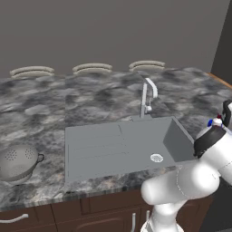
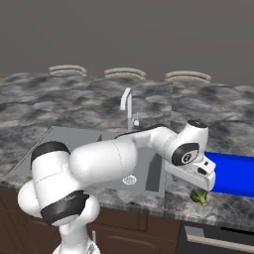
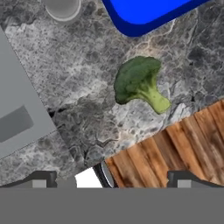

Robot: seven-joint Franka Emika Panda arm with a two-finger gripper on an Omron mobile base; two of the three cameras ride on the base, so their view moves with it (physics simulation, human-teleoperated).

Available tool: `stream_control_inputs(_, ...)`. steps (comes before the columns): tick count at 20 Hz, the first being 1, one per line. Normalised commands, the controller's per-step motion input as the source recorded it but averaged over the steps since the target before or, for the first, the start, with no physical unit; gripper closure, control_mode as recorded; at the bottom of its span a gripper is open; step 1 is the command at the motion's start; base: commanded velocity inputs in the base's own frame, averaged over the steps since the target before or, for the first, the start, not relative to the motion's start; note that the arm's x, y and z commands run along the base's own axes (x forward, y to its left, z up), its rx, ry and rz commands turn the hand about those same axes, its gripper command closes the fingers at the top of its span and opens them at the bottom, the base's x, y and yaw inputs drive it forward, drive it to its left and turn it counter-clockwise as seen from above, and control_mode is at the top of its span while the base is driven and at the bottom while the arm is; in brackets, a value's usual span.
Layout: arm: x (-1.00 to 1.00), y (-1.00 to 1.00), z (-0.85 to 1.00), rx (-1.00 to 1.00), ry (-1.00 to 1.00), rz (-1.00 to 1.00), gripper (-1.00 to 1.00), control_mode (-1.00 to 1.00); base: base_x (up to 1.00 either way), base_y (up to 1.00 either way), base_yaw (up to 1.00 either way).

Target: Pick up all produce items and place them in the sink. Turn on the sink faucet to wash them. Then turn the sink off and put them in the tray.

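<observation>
Item: broccoli floret (image 3: 139, 84), lying on the marble counter (image 3: 87, 78) ahead of your gripper (image 3: 112, 179), whose tips stand spread, gripping nothing. Stem points toward the counter edge. Blue tray (image 3: 144, 13) lies beyond it; sink (image 3: 17, 109) is off to one side. Your left base view adds the faucet (image 1: 147, 97) and colander (image 1: 18, 162).

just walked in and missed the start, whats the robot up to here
The arm is reaching over the counter to the right of the sink, with its gripper open above a broccoli floret. The floret lies on the stone counter near the front edge, close beside the blue tray, and nothing is gripped yet. The sink basin holds no produce and no water can be seen running from the faucet. A grey colander sits on the counter left of the sink.
</observation>
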Motion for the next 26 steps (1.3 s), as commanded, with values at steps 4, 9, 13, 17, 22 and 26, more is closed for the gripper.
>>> stream_control_inputs(4, 0.31, -0.19, -0.27, 0.00, -0.04, 0.00, -1.00, -1.00, 0.00, 0.00, 0.00)
stream_control_inputs(9, 0.35, -0.28, -0.30, 0.00, -0.12, 0.00, -1.00, -1.00, 0.00, 0.00, 0.00)
stream_control_inputs(13, 0.27, -0.35, -0.36, 0.00, -0.08, -0.01, -1.00, -1.00, 0.00, 0.00, 0.00)
stream_control_inputs(17, 0.19, -0.36, -0.27, 0.00, 0.00, -0.01, -1.00, -1.00, 0.00, 0.00, 0.00)
stream_control_inputs(22, 0.11, -0.36, -0.27, 0.00, 0.00, -0.01, -1.00, -1.00, 0.00, 0.00, 0.00)
stream_control_inputs(26, 0.09, -0.21, -0.27, 0.00, 0.00, 0.00, 1.00, -1.00, 0.00, 0.00, 0.00)
